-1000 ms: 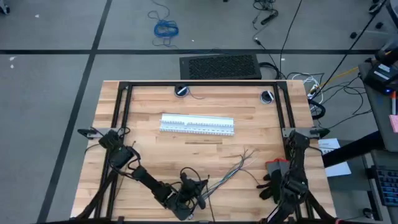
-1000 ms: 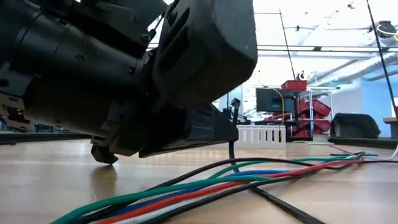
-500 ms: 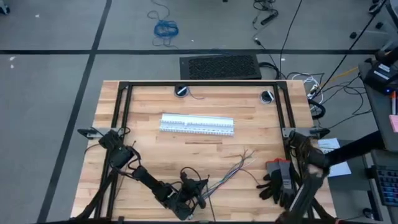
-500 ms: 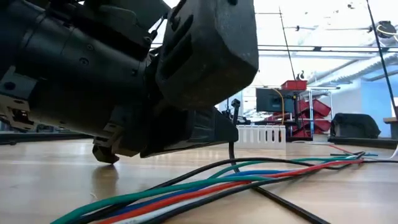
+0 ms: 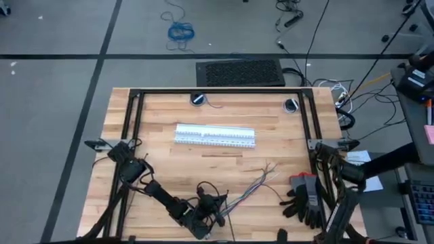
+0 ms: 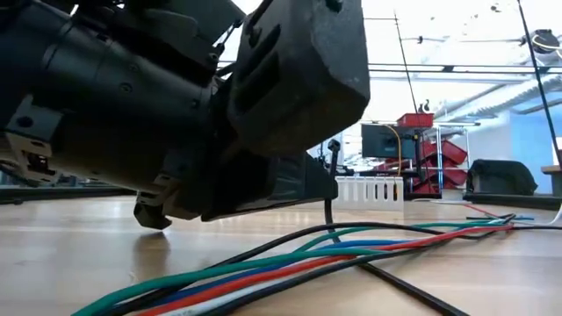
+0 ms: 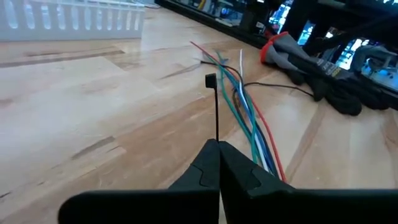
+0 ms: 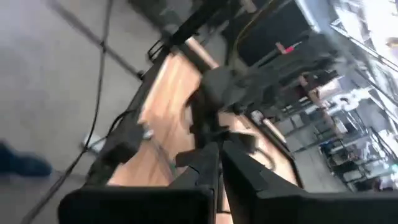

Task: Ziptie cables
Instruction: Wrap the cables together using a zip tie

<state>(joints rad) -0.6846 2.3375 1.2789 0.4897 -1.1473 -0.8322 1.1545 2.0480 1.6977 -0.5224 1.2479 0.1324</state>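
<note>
Bare wood takes up most of the table (image 5: 169, 163); the far half is occupied only by the white strips (image 5: 215, 135) and two small round dark objects, and open room is left between them and the near edge. Close to that near edge the left gripper (image 7: 218, 147) is set low, its fingers (image 7: 239, 171) pressed together on a ziptie (image 7: 216, 112) — the thin dark strip is seen rising from between the tips, its square head uppermost. Just beside it the cables (image 5: 251, 186) are spread in a loose fan toward the table's middle, their coloured strands (image 6: 290, 263) crossing the low view. A second ziptie cannot be picked out with certainty. Black and red gloves (image 5: 304, 196) are left near the right edge. The right gripper (image 8: 219, 149) is held off that edge, its fingers shut with nothing between them; in the high view its arm is cut off by the frame. Much of the low view is blocked by the left arm's dark body — the wood behind it is hidden.
</note>
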